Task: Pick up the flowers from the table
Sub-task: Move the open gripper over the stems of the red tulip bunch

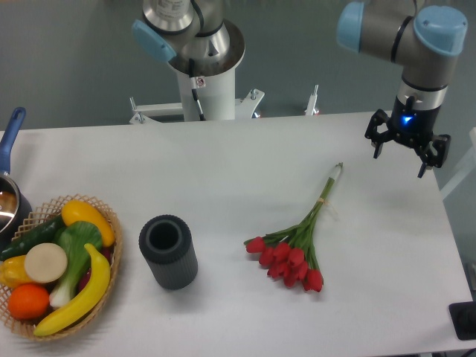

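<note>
The flowers (291, 256), a bunch of red tulip buds on thin green stems tied together, lie flat on the white table (245, 156) right of centre, buds toward the front and stem ends pointing to the back right. My gripper (407, 152) hangs above the table's far right part, up and to the right of the stem ends, well apart from the bunch. Its fingers are spread open and hold nothing.
A dark ribbed cylindrical cup (169, 251) stands left of the flowers. A wicker basket (111, 223) of fruit and vegetables sits at the front left, with a blue-handled pot (9, 186) behind it. The robot's white base (201, 82) stands beyond the table's back edge.
</note>
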### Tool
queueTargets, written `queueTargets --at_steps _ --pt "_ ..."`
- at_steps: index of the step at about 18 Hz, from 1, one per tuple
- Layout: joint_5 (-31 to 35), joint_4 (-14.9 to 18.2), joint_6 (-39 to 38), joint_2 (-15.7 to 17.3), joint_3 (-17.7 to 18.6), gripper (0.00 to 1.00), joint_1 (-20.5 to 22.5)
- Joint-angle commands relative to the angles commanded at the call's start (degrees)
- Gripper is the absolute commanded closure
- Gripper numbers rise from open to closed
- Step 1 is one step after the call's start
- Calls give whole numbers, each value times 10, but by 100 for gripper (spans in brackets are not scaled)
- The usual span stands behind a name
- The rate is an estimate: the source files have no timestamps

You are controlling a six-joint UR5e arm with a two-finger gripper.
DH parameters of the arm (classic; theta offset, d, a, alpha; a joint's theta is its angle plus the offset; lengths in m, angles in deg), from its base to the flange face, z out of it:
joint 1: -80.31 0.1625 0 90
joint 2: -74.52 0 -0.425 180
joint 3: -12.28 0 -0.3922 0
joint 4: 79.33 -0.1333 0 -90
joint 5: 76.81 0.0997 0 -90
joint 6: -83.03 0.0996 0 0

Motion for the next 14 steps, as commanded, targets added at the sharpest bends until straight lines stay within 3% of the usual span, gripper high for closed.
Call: queueTargets --at_steps 10,14 --pt "-18 -5 -4 0 22 0 -8" --pt "-24 -24 -82 -1 38 0 -16"
